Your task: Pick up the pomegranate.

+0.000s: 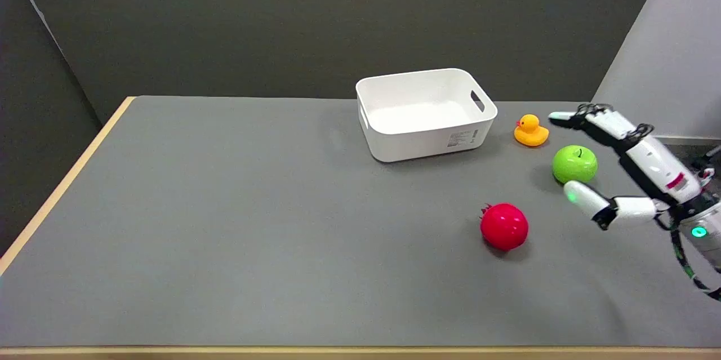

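Table (225, 225): grey top with a pale wooden edge along the left and near sides, set before dark wall panels. Pomegranate (504, 226): red, round, its small crown pointing to the upper left, lying on the grey surface right of centre, touched by nothing. Right hand (625, 171): black and white, reaching in from the right edge, fingers spread wide apart and holding nothing; the upper fingers stretch out toward the left above the apple, the lower finger, with a small green light at its tip, points to the upper left and is apart from the pomegranate. Green apple (574, 164): upright with its stem on top, behind and to the right of the pomegranate, seen between the hand's spread fingers; contact cannot be told. Rubber duck (530, 130): yellow with an orange bill, standing behind the apple, just beside the bin's right end. White bin (426, 114): rectangular plastic, handle cut-outs in its short walls, a label on its near wall, at the far middle of the table.
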